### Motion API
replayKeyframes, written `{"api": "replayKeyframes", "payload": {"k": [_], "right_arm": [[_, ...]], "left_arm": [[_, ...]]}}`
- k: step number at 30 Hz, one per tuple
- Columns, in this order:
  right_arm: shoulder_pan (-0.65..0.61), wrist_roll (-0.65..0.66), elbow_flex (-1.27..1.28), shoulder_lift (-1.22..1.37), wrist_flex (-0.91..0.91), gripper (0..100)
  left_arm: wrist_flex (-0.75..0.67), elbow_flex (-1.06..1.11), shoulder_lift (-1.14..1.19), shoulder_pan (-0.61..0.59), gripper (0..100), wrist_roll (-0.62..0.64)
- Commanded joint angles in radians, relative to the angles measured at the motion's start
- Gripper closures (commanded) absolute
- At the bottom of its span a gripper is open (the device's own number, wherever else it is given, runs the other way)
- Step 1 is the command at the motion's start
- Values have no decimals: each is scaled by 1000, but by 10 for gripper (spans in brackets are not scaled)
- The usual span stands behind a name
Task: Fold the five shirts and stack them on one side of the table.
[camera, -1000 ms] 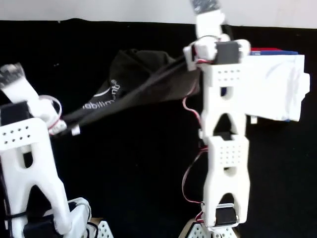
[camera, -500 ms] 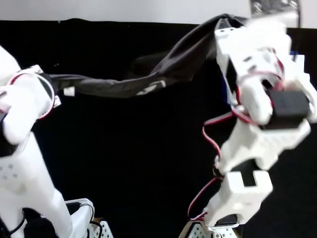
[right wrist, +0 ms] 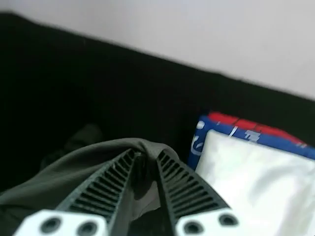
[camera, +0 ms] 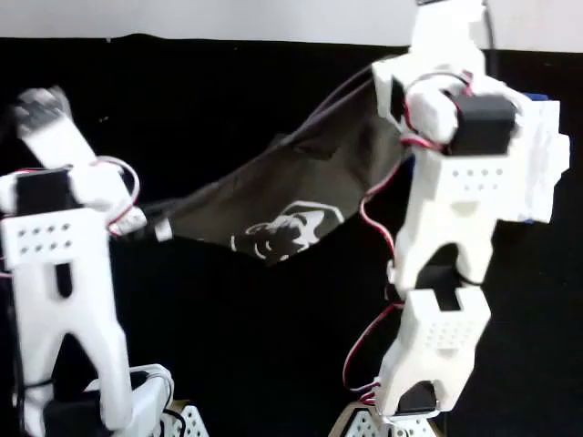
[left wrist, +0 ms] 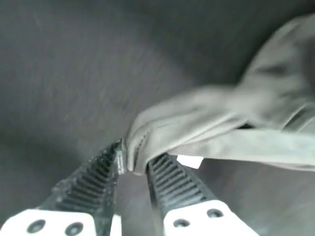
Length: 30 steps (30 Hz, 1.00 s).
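Dark shirt [camera: 282, 205] hangs stretched in air over black tabletop [camera: 237, 337], strung between both arms. Bunched edge clamped in left tool [left wrist: 134, 158]; fold pinched in right tool [right wrist: 146, 157], whose tip is hidden behind right arm [camera: 455, 209] in high view. Shirt print creased, hard to make out. Folded stack [right wrist: 251, 172] at far right: white on top, blue and red edges beneath, partly covered by right arm.

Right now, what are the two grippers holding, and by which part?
Both hold the dark shirt: left gripper and right gripper each pinch one end of it.
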Motion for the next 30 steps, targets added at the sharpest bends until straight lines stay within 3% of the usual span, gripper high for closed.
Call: {"api": "replayKeyframes", "payload": {"k": [1,5,10,17,23,30], "right_arm": [[12,2,5,-10,12,993],[16,6,27,-56,13,993],[22,6,255,-176,12,993],[25,8,625,-361,-27,993],[67,8,943,-478,-242,993],[74,8,1236,-590,-407,993]], "left_arm": [[-26,71,97,8,897,-29],[5,-8,223,-5,779,-29],[157,-255,277,-5,787,-57],[216,-355,318,193,787,-57],[57,-226,406,380,787,-57],[-190,-136,558,389,784,-57]]}}
